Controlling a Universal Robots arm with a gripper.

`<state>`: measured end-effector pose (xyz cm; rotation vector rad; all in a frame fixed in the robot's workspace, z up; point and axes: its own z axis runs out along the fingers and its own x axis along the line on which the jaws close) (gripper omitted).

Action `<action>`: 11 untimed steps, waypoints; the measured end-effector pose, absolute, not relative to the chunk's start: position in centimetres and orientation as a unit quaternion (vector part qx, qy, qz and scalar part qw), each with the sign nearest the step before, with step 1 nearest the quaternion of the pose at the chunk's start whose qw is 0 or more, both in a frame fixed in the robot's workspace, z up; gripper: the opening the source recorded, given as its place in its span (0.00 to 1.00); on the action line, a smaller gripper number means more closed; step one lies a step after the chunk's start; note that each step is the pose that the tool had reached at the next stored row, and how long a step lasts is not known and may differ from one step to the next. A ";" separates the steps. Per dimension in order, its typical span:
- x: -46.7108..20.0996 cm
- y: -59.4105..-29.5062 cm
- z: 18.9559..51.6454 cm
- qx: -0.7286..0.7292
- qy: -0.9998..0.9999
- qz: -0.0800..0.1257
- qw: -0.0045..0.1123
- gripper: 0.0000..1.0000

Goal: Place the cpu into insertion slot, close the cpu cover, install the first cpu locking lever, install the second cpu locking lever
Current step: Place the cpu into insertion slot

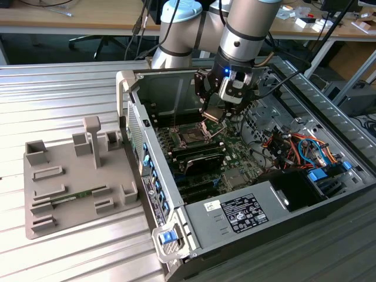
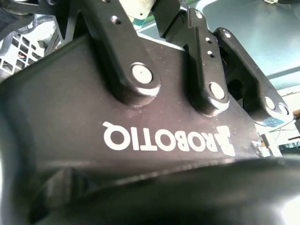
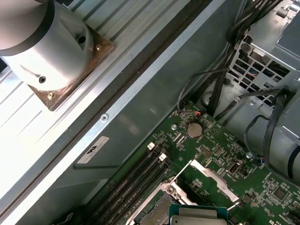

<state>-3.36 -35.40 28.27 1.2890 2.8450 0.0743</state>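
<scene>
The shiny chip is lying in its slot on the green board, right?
No. The chip is not in the slot; the hand holds it in the air above the slot, over the green board. The exterior view shows it.

Ribbed silvery metal table (image 1: 70,88) shows a dull sheen; the grey moulded plastic tray (image 1: 70,170) on it is matt. Green circuit board (image 3: 211,140) looks glossy, thin silver metal cpu cover (image 3: 211,171) bright, small square cpu (image 3: 197,218) satin metal on top
</scene>
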 end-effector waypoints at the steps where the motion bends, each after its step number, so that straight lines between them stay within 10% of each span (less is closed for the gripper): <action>1: -3.4 -35.4 28.3 0.413 0.910 0.024 0.009 0.55; 11: -3.4 -35.4 28.2 0.415 0.909 0.024 0.009 0.55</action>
